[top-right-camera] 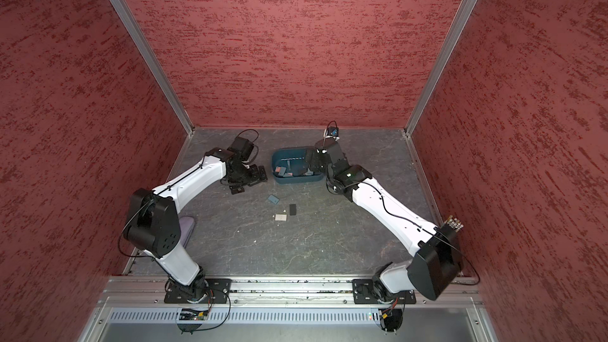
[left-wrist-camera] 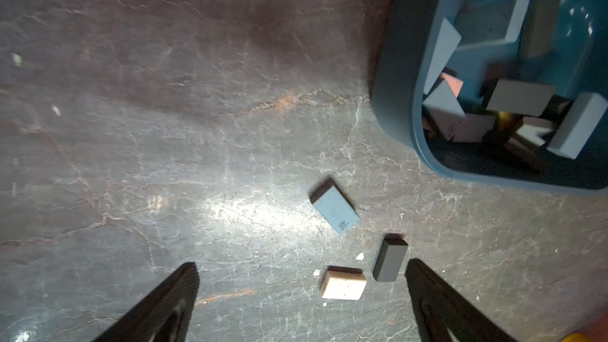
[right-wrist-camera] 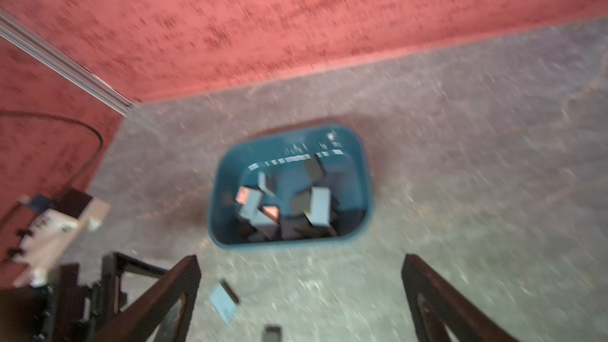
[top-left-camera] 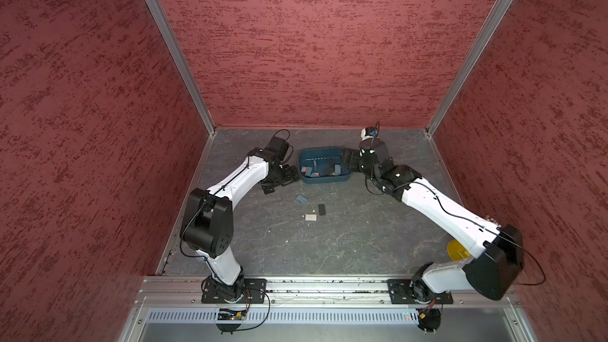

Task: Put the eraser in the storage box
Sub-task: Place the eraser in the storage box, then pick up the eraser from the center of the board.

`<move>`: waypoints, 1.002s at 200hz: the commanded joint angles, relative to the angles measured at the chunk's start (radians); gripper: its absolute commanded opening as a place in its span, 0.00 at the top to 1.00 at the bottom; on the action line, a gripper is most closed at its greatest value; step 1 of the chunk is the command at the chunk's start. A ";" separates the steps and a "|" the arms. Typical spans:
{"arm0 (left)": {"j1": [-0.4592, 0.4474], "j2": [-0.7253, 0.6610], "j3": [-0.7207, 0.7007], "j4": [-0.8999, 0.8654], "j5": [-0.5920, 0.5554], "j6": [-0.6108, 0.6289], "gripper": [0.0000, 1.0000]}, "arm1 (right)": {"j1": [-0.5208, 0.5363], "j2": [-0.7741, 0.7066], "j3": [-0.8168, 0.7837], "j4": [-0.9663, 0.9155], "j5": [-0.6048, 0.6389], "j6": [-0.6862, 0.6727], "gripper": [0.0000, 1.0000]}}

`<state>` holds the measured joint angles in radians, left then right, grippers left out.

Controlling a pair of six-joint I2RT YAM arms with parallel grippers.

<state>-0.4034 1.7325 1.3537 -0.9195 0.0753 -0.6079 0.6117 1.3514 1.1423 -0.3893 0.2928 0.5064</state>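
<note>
Between the two arms, on the grey marbled tabletop (top-left-camera: 345, 241), three pieces lie loose: a blue-grey flat rectangular rubber eraser (left-wrist-camera: 335, 207), a black block eraser (left-wrist-camera: 390, 259) and a cream speckled eraser (left-wrist-camera: 343, 283). The last two nearly touch.

Risk: jaws closing on either one could knock its neighbour away.

Dark teal shallow plastic storage box (top-left-camera: 325, 179), near the back, holds a jumbled heap of erasers (right-wrist-camera: 283, 205). It looks light, and a careless sweep might shove it.

Left gripper (left-wrist-camera: 301, 263): jaws apart, empty, beside the box. Right gripper (right-wrist-camera: 299, 258): jaws apart, empty, raised at the box's end nearest its own arm.
</note>
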 commanded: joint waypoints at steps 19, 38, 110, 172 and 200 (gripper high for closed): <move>-0.074 0.032 0.013 0.016 -0.015 0.065 0.00 | 0.003 -0.122 -0.146 0.046 0.056 0.007 0.01; -0.108 0.054 0.033 -0.007 -0.064 0.063 0.00 | 0.001 -0.175 -0.205 0.076 0.054 0.009 0.01; -0.164 0.108 0.083 -0.072 -0.094 -0.032 0.00 | 0.002 -0.298 -0.328 0.132 0.023 0.007 0.01; -0.215 0.084 0.010 -0.045 -0.170 -0.370 0.00 | 0.001 -0.342 -0.401 0.206 -0.035 -0.007 0.01; -0.215 0.101 0.002 -0.026 -0.174 -0.513 0.01 | 0.003 -0.349 -0.427 0.235 -0.077 -0.004 0.01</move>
<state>-0.6186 1.8297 1.3689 -0.9680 -0.0639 -0.9478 0.6117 1.0225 0.7364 -0.2142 0.2676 0.5079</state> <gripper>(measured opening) 0.993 0.987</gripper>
